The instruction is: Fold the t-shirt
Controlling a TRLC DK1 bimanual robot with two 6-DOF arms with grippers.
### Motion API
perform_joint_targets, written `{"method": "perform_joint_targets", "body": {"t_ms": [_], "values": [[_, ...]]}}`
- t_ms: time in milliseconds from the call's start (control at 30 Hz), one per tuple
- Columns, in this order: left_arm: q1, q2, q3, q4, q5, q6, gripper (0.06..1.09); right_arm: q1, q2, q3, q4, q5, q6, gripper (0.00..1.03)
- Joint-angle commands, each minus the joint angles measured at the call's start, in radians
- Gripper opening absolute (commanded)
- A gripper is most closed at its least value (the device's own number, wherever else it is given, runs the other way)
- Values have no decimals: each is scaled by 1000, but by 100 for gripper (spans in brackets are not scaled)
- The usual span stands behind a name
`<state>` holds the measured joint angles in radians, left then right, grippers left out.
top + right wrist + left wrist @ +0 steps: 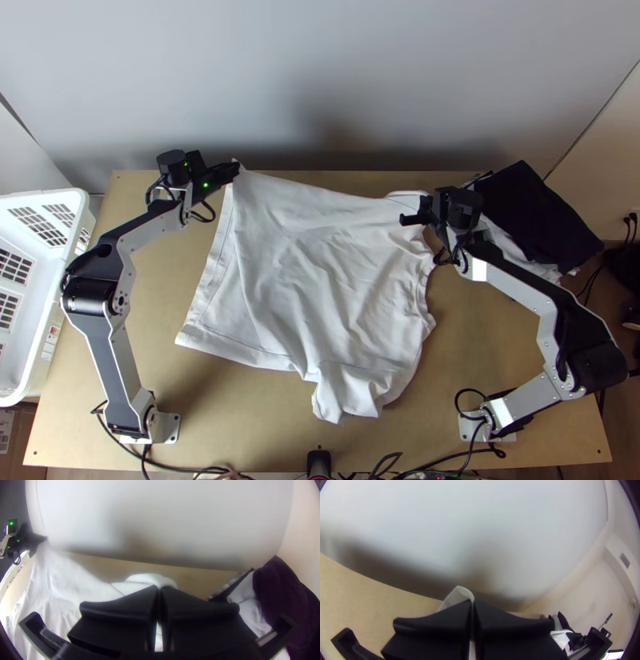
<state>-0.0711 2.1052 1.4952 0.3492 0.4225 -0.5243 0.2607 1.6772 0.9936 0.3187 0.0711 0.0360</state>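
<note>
One table (256, 432): one white t-shirt (320, 256) (two claws (234, 170)).

Room for a hand is left over the table (168, 272) between the left arm (108, 360) and the shirt (320, 264). Passage is blocked by the wall (320, 80) at the far edge, the basket (50, 336) at left and the clothes pile (536, 208) at far right.

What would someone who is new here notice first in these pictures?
First, probably the big white t-shirt, spread with wrinkles across the table's middle, one far corner pinched in the left gripper. Next, the dark cloth at the table's far right, and the white plastic basket at the left edge.
</note>
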Motion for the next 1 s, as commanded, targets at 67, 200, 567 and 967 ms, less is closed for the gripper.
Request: {"method": "perform_joint_targets", "body": {"t_ms": [67, 200, 567, 967], "values": [[7, 7, 31, -76, 45, -2, 9, 0, -5, 4, -43, 7, -47, 2], [10, -24, -6, -118, 91, 15, 9, -3, -77, -26, -141, -31, -73, 2], [-18, -128, -58, -377, 199, 104, 9, 0, -188, 82, -592, -200, -45, 2], [-15, -254, -59, -857, 217, 349, 9, 28, -195, 180, -938, -226, -42, 2]]}}
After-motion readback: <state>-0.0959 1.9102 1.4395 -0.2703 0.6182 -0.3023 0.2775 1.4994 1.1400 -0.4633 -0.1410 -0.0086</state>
